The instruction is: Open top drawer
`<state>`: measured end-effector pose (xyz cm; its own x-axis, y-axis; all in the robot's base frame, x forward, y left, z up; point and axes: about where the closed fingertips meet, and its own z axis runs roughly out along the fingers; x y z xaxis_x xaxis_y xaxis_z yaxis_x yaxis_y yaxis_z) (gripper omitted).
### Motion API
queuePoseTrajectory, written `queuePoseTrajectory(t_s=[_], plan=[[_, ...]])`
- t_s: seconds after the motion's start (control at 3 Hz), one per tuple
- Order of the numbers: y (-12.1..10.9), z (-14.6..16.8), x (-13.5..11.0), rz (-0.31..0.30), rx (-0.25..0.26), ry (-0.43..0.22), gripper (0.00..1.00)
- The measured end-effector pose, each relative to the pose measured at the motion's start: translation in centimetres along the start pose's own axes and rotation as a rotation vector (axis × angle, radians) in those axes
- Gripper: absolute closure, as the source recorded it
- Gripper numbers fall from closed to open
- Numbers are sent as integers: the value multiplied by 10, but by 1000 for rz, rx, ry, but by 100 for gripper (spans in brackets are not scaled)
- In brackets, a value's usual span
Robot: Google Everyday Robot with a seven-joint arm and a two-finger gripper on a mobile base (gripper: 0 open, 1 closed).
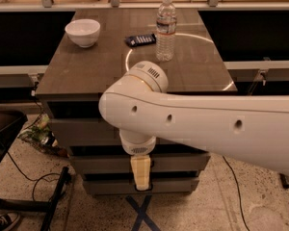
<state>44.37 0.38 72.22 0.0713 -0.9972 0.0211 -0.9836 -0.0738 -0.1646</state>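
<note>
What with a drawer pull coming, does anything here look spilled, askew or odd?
Nothing stands out. The water bottle and white bowl stand upright on the table, nothing spilled. The top drawer sits level. The gripper hangs in front of the lower drawers.

Arm (197,121) stretched leftward; tool (141,173) pointing down, low centre.

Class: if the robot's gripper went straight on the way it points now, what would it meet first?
The gripper points downward before the lower drawer fronts, below the top drawer. Straight on, it would likely meet the floor near the blue tape cross first; depth is unclear.
</note>
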Motion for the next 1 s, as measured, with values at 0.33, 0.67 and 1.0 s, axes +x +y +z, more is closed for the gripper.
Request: queuePoseTrajectory(t_s=[0.33,0.67,1.0], plan=[[-9,11,-11,-26,-15,-5,0],[-19,28,-17,-45,-39,-13,0],[-30,48,-16,-47,-69,-41,0]])
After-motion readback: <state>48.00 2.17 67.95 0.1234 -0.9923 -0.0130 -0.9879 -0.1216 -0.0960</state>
